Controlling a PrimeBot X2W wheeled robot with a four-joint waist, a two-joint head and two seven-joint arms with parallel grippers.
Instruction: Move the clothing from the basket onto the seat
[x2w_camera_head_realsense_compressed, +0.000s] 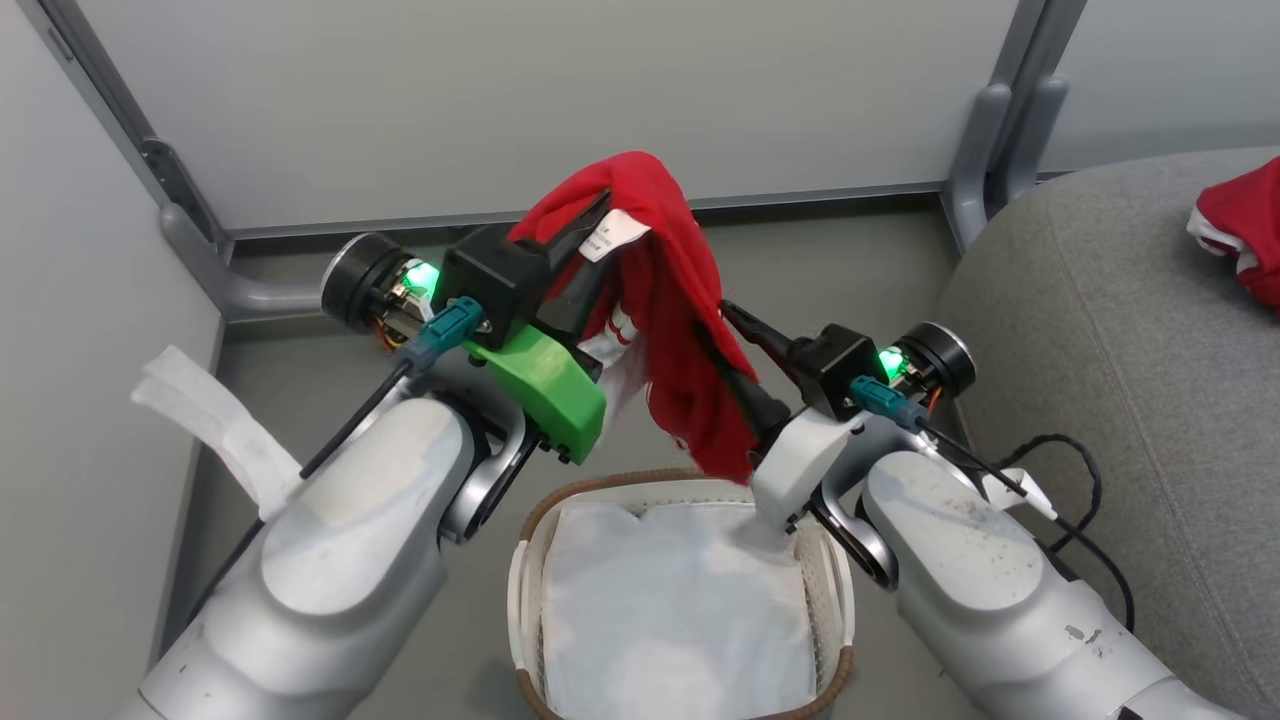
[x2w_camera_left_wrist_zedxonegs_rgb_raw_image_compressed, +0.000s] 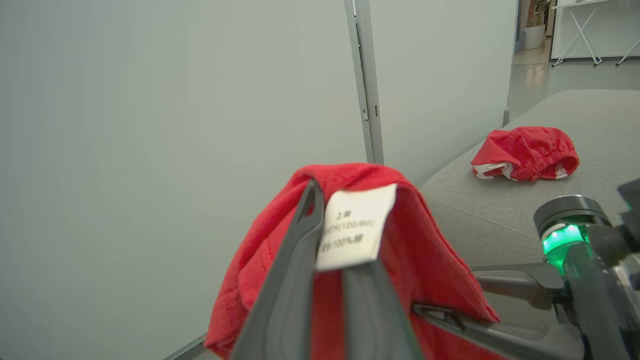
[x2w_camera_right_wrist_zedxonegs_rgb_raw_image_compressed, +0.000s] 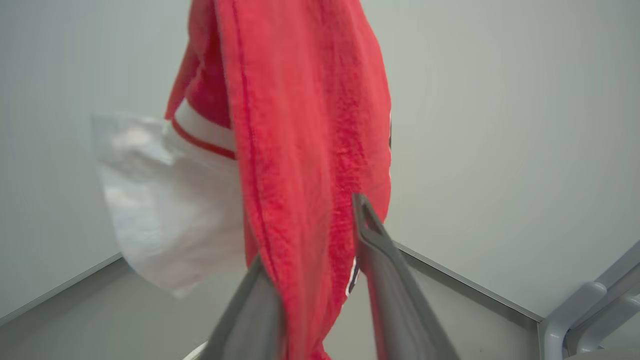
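Left tool gripping garment, basket below

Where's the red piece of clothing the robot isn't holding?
The loose red garment lies on the grey seat, at the head view's far right edge, apart from the basket.

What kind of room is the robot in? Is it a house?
Probably not a house: it looks like a test corner in a lab or office. Plain grey partition panels wall it in, with a sofa seat and a laundry basket inside.
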